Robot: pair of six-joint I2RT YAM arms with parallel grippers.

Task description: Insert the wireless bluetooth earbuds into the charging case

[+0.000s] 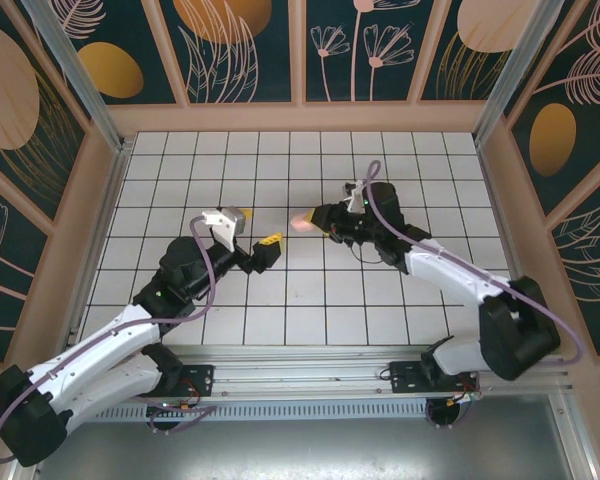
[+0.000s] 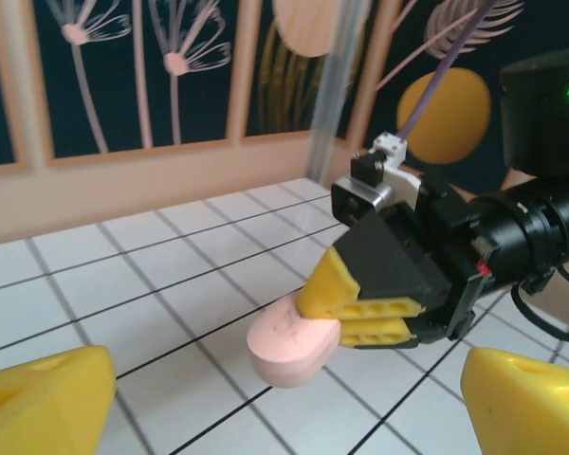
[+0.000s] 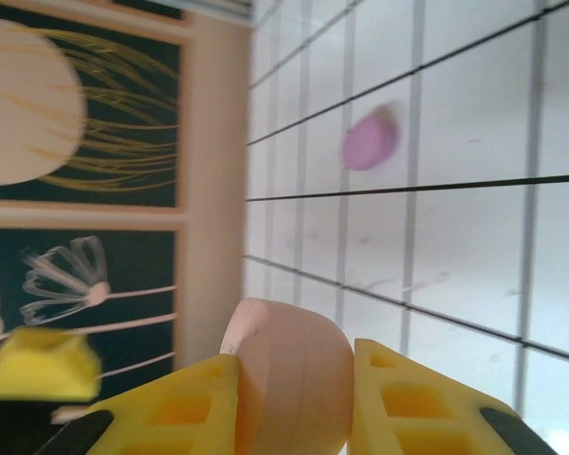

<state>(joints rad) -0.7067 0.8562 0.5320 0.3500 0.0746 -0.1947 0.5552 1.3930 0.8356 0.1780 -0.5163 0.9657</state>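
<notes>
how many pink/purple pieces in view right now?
2. The pink case is clamped in the right gripper. A blurred purple piece lies on the tiles beyond it; case or bud, can't tell. More may be hidden.

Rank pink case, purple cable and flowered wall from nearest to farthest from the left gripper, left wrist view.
1. Pink case, just ahead at centre, held by the right gripper.
2. Purple cable, upper right, behind that gripper.
3. Flowered wall, far back.
</notes>
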